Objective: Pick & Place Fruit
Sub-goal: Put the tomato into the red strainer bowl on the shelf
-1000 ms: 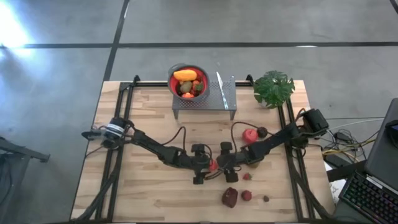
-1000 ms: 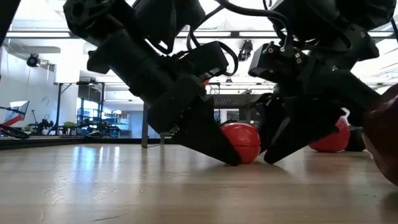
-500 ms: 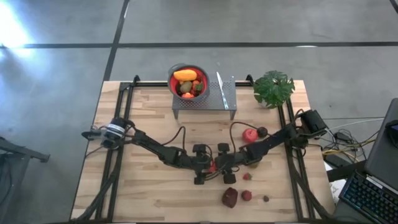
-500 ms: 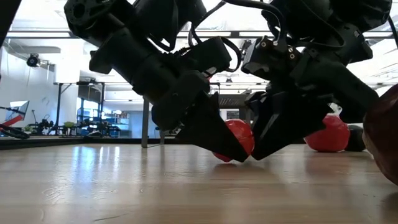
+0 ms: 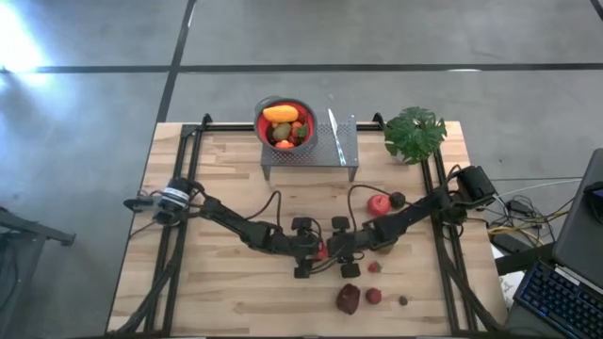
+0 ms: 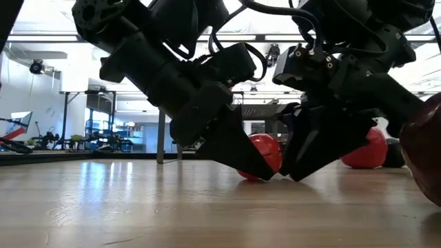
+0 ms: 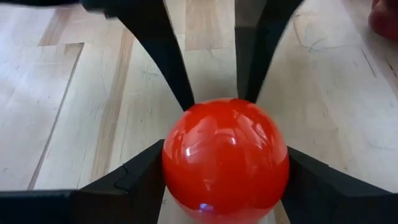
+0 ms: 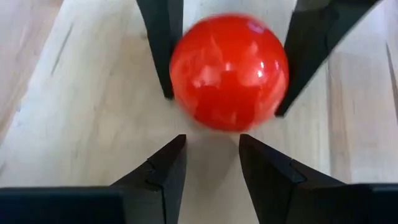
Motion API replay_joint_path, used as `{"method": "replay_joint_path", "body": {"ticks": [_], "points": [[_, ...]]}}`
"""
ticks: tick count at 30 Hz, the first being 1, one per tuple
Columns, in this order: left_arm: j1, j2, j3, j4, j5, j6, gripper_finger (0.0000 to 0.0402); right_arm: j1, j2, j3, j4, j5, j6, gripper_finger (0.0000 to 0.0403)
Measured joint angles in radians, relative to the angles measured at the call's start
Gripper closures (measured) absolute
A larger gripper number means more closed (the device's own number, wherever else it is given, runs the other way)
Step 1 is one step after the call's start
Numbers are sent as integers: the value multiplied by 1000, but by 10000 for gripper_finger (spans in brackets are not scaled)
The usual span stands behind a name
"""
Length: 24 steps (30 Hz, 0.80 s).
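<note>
Red ball fruit (image 7: 225,158): lower centre of the high view, on the table (image 5: 217,292) between both arms.
Left gripper (image 7: 224,186): fingers pinching the ball's sides.
Right gripper (image 8: 212,163): spread, just short of it.
Handling: looks glossy, hard, light; likely to squirt free, so grip across the widest part.

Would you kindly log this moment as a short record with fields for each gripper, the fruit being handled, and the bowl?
left gripper: low at table centre, fingers shut on the red ball fruit
right gripper: facing it, fingers open, just short of the same fruit
red ball fruit: at the tabletop between both grippers
bowl: on the metal stand at the far edge, holding several fruits
loose fruits: others lie near the right arm
</note>
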Motion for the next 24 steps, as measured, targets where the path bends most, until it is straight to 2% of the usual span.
{"method": "replay_joint_path", "body": {"ticks": [4,8,11,16,19,24], "points": [[0,-36,-1,-52,-3,9,145,0,-37,0,-97,0,5,243],[2,-129,-1,-141,-47,38,141,0,-92,-5,-176,0,4,239],[2,-232,-1,-227,-140,78,140,0,-135,-10,-187,1,-2,248],[30,-435,21,-328,-354,204,139,0,-180,-15,-184,2,-16,274],[95,-546,48,-346,-404,274,138,-2,-193,-16,-167,3,-31,288],[278,-652,150,-452,-392,281,138,-5,-196,-16,-154,3,-39,308]]}}
